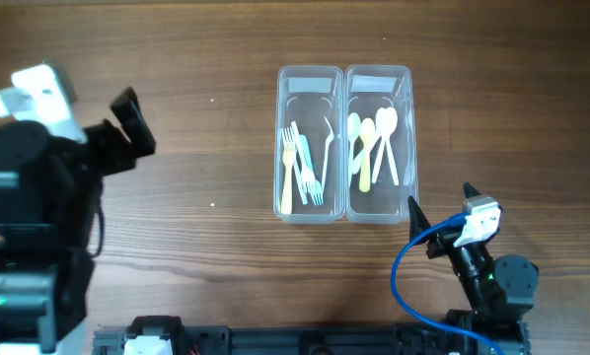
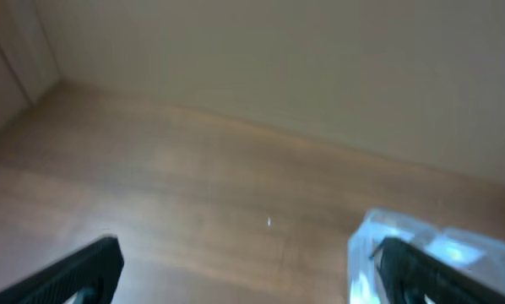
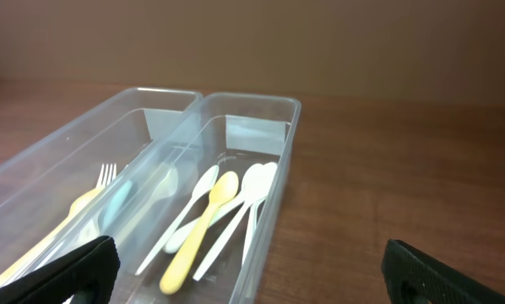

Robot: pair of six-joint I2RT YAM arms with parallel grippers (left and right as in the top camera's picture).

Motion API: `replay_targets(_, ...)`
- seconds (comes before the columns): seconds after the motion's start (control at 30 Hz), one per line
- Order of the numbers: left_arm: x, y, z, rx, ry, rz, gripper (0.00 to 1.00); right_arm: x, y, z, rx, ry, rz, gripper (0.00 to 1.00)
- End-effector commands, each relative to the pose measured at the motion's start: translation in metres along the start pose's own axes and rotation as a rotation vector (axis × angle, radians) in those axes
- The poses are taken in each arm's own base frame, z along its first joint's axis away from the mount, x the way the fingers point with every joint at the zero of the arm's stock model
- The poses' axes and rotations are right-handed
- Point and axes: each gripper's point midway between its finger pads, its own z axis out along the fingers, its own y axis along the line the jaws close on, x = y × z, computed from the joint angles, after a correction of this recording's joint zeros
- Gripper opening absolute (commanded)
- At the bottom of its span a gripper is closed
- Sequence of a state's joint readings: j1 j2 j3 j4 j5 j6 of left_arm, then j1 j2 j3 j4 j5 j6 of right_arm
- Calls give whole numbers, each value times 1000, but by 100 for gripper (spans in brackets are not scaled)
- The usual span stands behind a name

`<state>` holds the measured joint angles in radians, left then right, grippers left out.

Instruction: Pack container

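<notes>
My right claw [image 1: 440, 200] hung open and empty just beside the spoon bin's [image 1: 408, 128] near right corner, the bin's long axis running straight away from it. My left claw [image 1: 130, 120], seemingly open too, sat well apart, beyond the fork bin [image 1: 279, 128].

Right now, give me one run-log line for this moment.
left gripper: open, empty | right gripper: open, empty | forks: in left bin | spoons: in right bin

Two clear containers [image 1: 311, 69] — five spoons [image 1: 366, 148] in one, what look like four forks [image 1: 286, 182] in the other.
</notes>
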<state>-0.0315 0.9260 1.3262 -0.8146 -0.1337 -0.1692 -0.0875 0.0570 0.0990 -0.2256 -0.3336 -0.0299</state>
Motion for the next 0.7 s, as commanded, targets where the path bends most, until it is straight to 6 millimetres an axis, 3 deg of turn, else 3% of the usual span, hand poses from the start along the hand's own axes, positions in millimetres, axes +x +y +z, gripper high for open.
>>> replay_targets(0.0, 41, 5, 8, 20, -13, 3, 100, -1, -1, 0, 8, -12, -1, 100)
replay_targets(0.3, 133, 19, 24, 67, -38, -7, 100, -1, -1, 0, 8, -13, -2, 100)
replay_targets(0.67, 213, 37, 30, 66, -29, -7, 100, -1, -1, 0, 7, -13, -2, 100)
